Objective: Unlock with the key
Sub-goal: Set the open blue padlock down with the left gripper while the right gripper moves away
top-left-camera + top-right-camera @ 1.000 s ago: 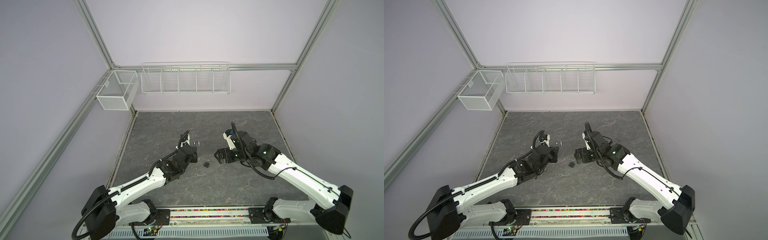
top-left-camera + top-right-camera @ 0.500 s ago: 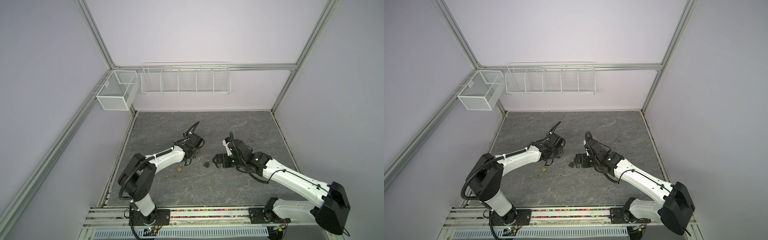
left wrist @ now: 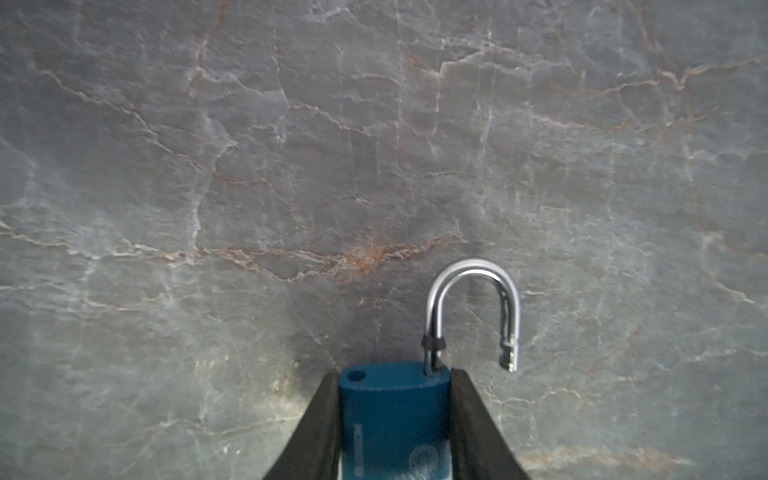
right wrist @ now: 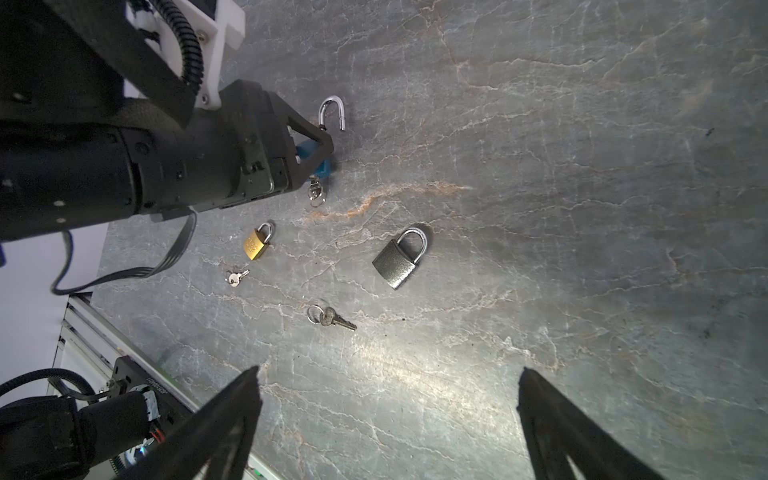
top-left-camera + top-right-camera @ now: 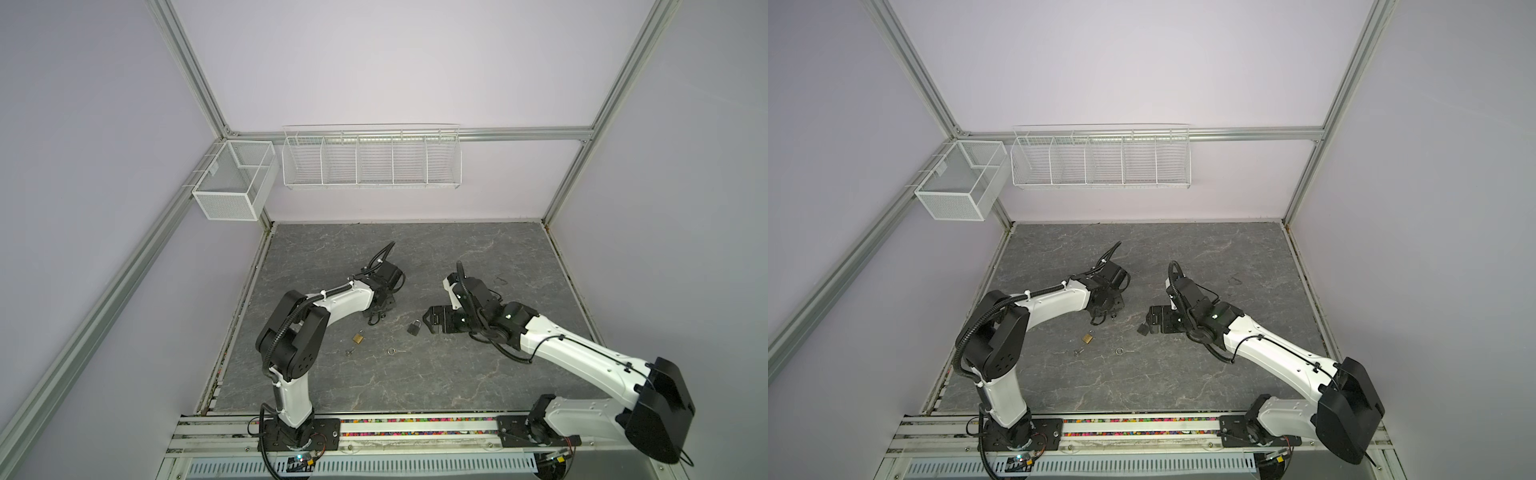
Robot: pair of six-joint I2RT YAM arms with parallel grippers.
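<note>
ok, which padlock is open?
The blue padlock, in the left tool: its shackle hangs free of the body. The gold padlock and grey padlock lie shut.

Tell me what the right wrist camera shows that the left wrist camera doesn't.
Only the right wrist view shows the brass padlock, the grey padlock, a small loose key, a ringed loose key, a hanging key at the base of the blue padlock, and the right gripper, open. Only the left wrist view shows the empty shackle hole in the blue body. Both show the blue padlock with its shackle swung open, clamped in the left gripper, and the grey stone table.
</note>
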